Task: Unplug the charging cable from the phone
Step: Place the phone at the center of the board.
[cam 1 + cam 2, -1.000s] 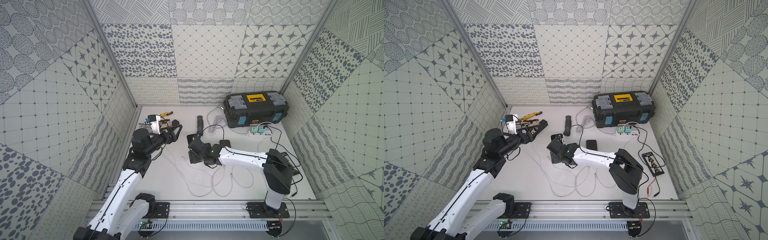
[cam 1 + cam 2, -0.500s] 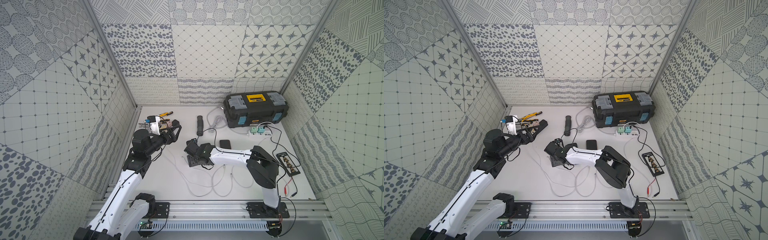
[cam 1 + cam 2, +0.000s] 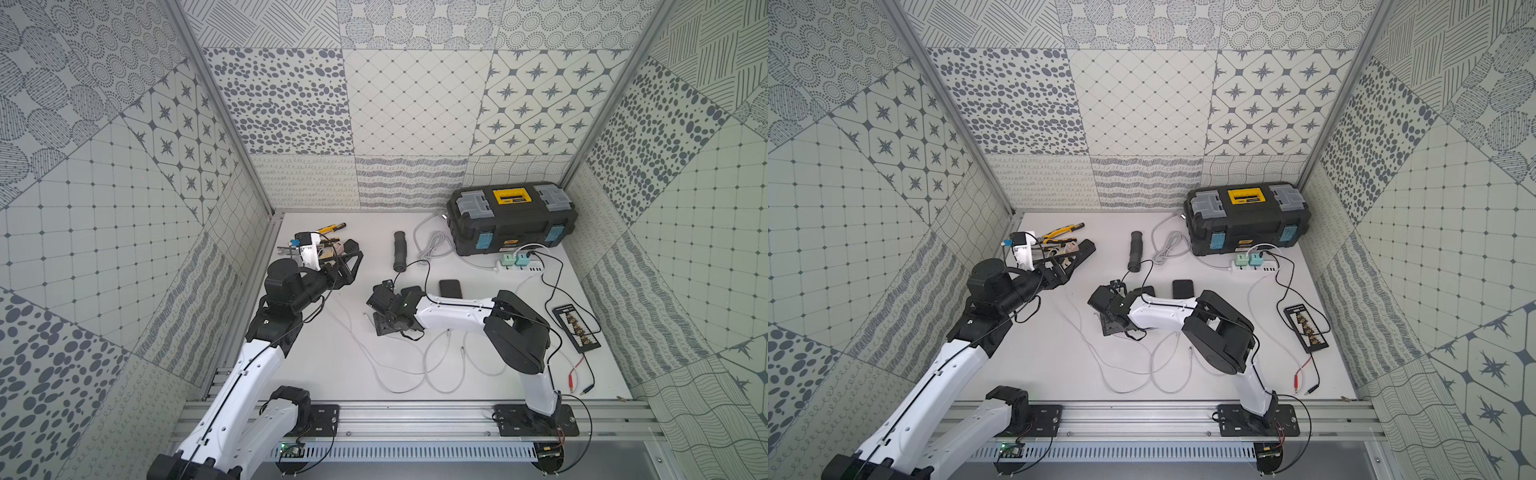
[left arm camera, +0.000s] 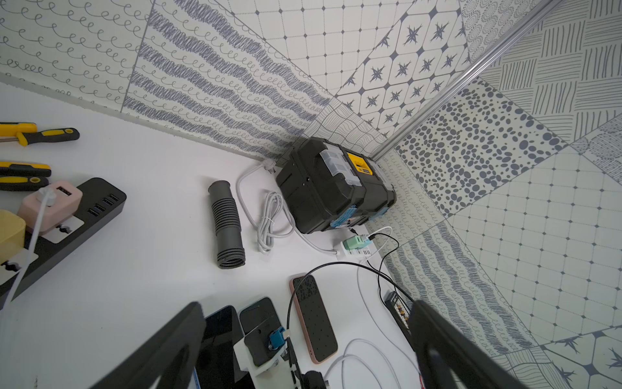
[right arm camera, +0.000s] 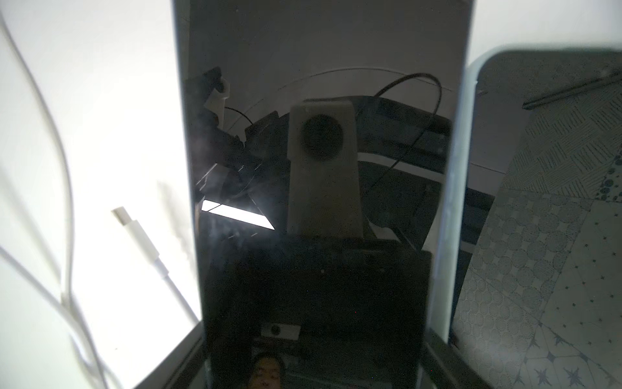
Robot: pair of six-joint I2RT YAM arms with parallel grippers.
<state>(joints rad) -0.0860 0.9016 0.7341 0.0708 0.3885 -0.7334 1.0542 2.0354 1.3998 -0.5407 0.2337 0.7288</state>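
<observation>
Top views first: the left claw [image 3: 347, 270] hangs raised near the left wall, fingers spread wide, nothing in it. The right claw [image 3: 384, 324] is down low at mid-bench [image 3: 332, 374]. Left wrist view now: that claw's two fingers [image 4: 168, 340] stand far apart, with a black power strip [image 4: 84, 208] off to one side. Right wrist view: a dark-screened phone [image 5: 319, 168] lies flat, the right claw clamped on its long edges. The charging cable [image 5: 141, 235] lies on the bench just beside it, its white plug loose and out of the phone.

phone [image 5: 323, 202]: dark glossy screen up | charging cable [image 5: 141, 235]: white plug loose, just beside phone
</observation>
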